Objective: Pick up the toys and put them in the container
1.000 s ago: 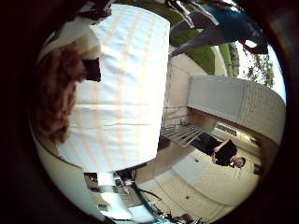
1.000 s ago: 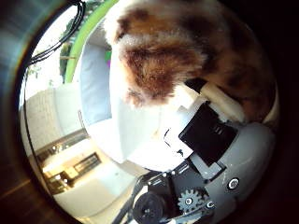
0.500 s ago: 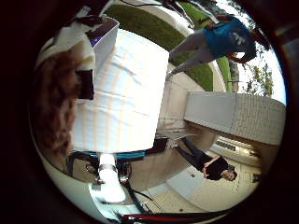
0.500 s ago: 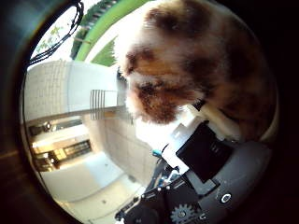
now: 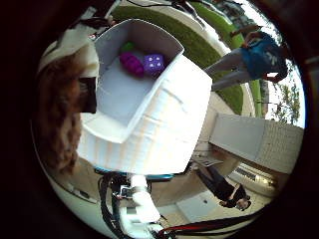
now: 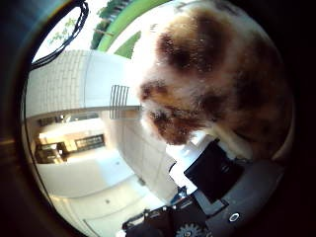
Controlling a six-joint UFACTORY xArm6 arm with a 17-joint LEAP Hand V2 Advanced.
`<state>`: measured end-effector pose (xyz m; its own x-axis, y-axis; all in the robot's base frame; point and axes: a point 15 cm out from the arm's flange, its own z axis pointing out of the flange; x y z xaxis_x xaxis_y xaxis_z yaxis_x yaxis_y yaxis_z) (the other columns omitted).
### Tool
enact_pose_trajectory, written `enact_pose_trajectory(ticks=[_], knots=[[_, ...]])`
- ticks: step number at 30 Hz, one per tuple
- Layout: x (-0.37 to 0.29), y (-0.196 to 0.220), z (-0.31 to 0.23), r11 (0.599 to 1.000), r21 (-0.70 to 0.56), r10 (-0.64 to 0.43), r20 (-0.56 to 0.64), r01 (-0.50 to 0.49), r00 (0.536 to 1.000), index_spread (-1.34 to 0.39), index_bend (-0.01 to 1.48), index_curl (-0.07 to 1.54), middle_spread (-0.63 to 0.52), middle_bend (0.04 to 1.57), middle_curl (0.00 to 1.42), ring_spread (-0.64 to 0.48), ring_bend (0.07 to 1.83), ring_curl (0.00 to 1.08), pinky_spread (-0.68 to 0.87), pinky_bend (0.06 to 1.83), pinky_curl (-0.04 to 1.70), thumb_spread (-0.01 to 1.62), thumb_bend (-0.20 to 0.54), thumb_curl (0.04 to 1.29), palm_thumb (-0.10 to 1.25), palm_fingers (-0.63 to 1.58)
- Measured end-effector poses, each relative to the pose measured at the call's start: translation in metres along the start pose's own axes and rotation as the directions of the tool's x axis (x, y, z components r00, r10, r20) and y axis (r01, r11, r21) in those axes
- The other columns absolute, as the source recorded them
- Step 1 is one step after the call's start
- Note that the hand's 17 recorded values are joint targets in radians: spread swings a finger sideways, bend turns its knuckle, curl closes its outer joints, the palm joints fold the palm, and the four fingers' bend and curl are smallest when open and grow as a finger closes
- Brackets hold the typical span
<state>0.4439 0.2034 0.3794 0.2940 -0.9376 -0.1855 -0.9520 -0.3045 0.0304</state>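
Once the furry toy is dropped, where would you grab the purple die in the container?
Probably from above, through the open top of the white container, pinching two opposite flat faces of the purple die. It sits in the far corner against the wall beside a purple toy, so its sides are crowded.

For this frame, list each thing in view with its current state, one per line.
Furry toy: held close against the palm, off the table.
Hand: fingers curled round the furry toy.
Container: open, standing on the table.
Purple die: inside the container.
Purple toy: inside the container, beside the die.
Green toy: inside the container.
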Motion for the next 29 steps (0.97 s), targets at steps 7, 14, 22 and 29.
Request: enact_pose_trajectory(ticks=[7, 14, 22, 29], knots=[[0.02, -0.016, 0.03, 0.999, -0.037, 0.035, -0.02, -0.036, 0.999, -0.69, 0.58, 0.88, -0.12, 0.84, 0.85, 0.06, 1.36, 0.69, 0.23, 1.45, 0.87, 1.18, -0.035, 0.62, 0.79, -0.04], [0.047, -0.028, 0.057, 0.995, -0.096, 0.028, -0.014, -0.029, 1.0, -0.52, 0.17, 0.59, 0.06, 0.29, 0.51, 0.25, 0.76, 0.38, 0.38, 1.02, 0.61, 1.16, -0.028, 0.55, 0.77, -0.25], [0.057, -0.031, 0.041, 0.998, -0.065, 0.009, 0.001, -0.009, 1.0, -0.5, 0.11, 0.39, 0.13, 0.15, 0.39, 0.3, 0.59, 0.31, 0.45, 0.87, 0.49, 1.14, -0.026, 0.51, 0.78, -0.13], [0.058, -0.007, -0.007, 1.0, -0.017, 0.012, -0.001, -0.012, 1.0, -0.47, 0.14, 0.3, 0.15, 0.15, 0.34, 0.31, 0.54, 0.3, 0.47, 0.82, 0.43, 1.12, -0.026, 0.49, 0.79, -0.08]])
